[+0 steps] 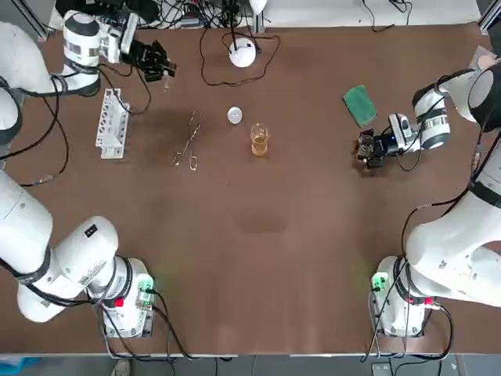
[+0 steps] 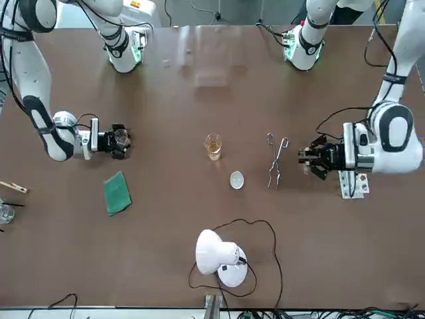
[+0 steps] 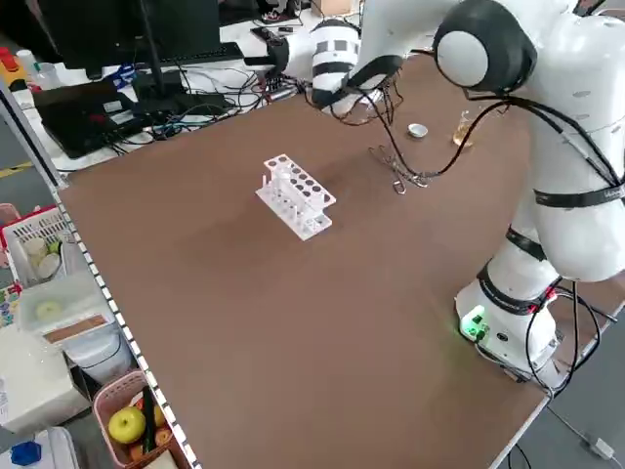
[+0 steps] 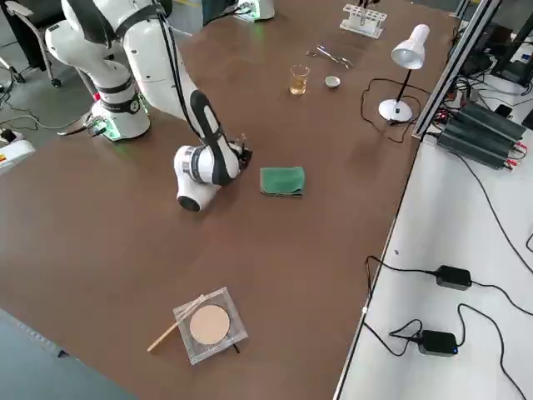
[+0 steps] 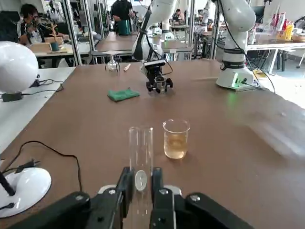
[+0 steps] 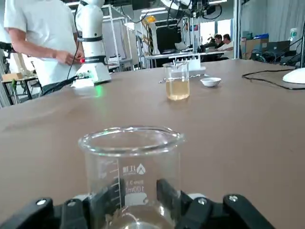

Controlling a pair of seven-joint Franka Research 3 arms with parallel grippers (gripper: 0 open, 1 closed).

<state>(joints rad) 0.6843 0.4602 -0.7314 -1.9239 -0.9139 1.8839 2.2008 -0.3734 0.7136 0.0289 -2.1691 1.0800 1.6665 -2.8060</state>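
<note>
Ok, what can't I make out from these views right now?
- Bottom of the held beaker: right wrist view, hidden behind the right claw, so its contents are unclear.
- The test tube: top view, too small against the left claw.
- Right claw's grip: right side view, blocked by its own wrist.

I count two: a beaker [image 6: 131, 167] clamped in my right gripper [image 1: 366, 151] and an amber beaker [image 1: 259, 139] well apart from it. One tube [image 5: 140, 152] in my left gripper [image 1: 160, 66]; near that, one rack [image 1: 112, 123], one tongs [image 1: 188, 141], one dish [image 1: 235, 116], one lamp [image 1: 243, 53]. One cloth [image 1: 359, 105] beside the right gripper.
</note>
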